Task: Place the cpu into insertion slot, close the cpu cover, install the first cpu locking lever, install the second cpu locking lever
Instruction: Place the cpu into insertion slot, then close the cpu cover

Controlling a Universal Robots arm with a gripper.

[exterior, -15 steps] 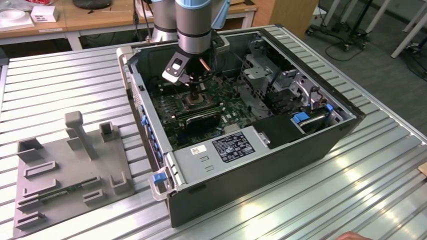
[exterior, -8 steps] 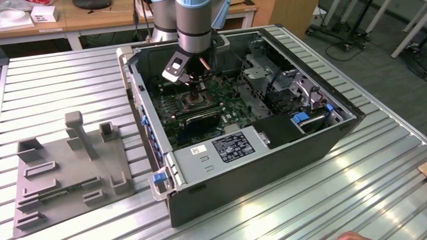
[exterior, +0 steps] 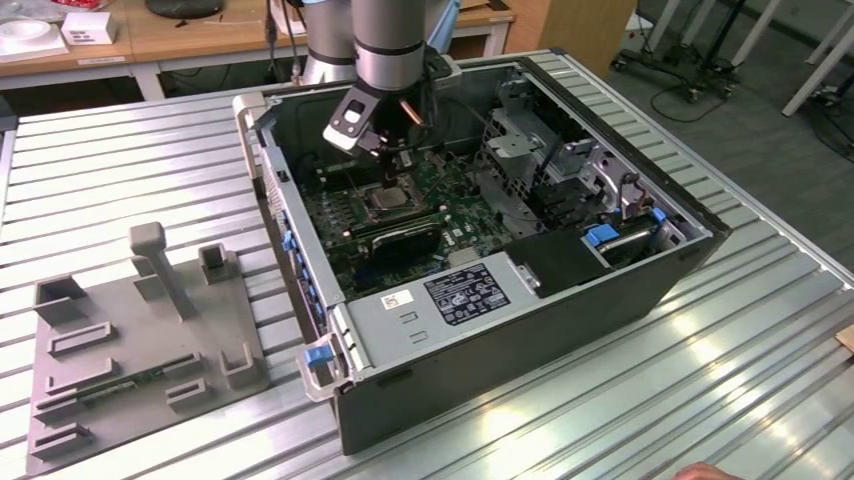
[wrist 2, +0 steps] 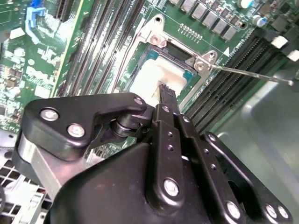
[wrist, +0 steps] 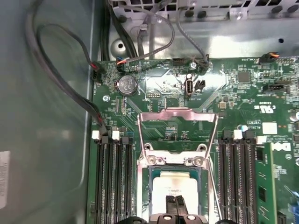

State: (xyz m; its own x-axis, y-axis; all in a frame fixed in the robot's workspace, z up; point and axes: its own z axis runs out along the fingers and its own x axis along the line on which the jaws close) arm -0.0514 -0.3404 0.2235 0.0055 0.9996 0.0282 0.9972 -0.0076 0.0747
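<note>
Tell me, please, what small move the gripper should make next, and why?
Probably lift the gripper straight up off the cpu: the chip already lies in the insertion slot beneath the shut gripper, and the cpu cover stands open.

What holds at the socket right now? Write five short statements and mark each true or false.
1. The cpu lies in the insertion slot. True.
2. The cpu cover is shut over the cpu. False: it is swung open, off the chip.
3. The pincer hangs over the cpu with its fingers together. True.
4. The grey fixture plate lies on the exterior view's right of the computer case. False: it lies on the exterior view's left of the case.
5. Long black memory slots run on both sides of the insertion slot. True.
</note>
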